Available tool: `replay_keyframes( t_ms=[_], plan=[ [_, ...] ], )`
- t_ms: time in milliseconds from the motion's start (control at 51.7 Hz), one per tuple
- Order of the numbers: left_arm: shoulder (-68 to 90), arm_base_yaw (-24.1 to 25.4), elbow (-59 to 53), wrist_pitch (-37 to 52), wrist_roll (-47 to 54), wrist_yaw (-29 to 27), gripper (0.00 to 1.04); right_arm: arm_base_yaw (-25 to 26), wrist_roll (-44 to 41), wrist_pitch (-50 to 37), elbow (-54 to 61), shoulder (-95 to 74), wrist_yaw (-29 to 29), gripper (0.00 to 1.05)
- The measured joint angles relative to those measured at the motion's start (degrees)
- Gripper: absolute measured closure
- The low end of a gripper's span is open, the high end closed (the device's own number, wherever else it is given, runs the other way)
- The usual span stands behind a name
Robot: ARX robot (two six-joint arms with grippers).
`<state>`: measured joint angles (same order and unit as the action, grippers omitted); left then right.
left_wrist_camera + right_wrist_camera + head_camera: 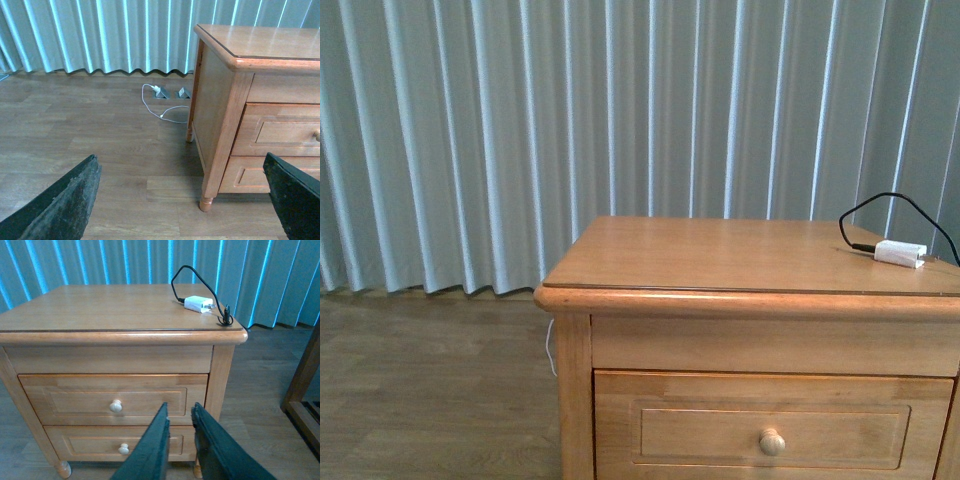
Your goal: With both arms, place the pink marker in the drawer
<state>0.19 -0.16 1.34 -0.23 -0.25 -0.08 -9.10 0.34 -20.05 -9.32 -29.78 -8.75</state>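
Your left claw is hanging spread wide and empty, your right claw nearly pressed together and empty, facing the shut drawer. The pink marker is showing nowhere, so nothing is being held.

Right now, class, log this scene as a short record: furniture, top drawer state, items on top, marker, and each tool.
furniture: light-brown wooden nightstand
top drawer: closed, round wooden knob
on top: small white plug with black cable, near one corner
pink marker: not visible in any view
left tool: open, above the floor
right tool: nearly shut, empty, facing the drawers
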Motion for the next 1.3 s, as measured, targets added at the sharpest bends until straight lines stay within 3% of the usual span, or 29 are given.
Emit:
replay_keyframes(
  t_ms=[97, 174, 232, 329, 1025, 1121, 1295],
  plan=[
    [0.0, 0.0, 0.0, 0.0, 0.0, 0.0, 0.06, 1.6, -0.2, 0.5, 1.6, 2.4, 1.6, 1.04],
    [0.0, 0.0, 0.0, 0.0, 0.0, 0.0, 0.06, 3.1, -0.2, 1.3, 2.8, 4.3, 3.2, 1.03],
    [0.0, 0.0, 0.0, 0.0, 0.0, 0.0, 0.06, 6.4, -0.2, 2.1, 3.7, 5.7, 7.7, 1.03],
    [0.0, 0.0, 0.0, 0.0, 0.0, 0.0, 0.06, 8.8, -0.2, 3.0, 4.7, 7.8, 8.2, 1.03],
    [0.0, 0.0, 0.0, 0.0, 0.0, 0.0, 0.06, 9.0, -0.2, 9.8, 9.0, 19.8, 8.6, 1.03],
    [0.0, 0.0, 0.0, 0.0, 0.0, 0.0, 0.06, 9.0, -0.2, 19.0, 9.0, 26.7, 8.7, 1.03],
    [0.0, 0.0, 0.0, 0.0, 0.0, 0.0, 0.06, 9.0, -0.2, 20.0, 9.0, 29.5, 8.7, 1.03]
  ],
)
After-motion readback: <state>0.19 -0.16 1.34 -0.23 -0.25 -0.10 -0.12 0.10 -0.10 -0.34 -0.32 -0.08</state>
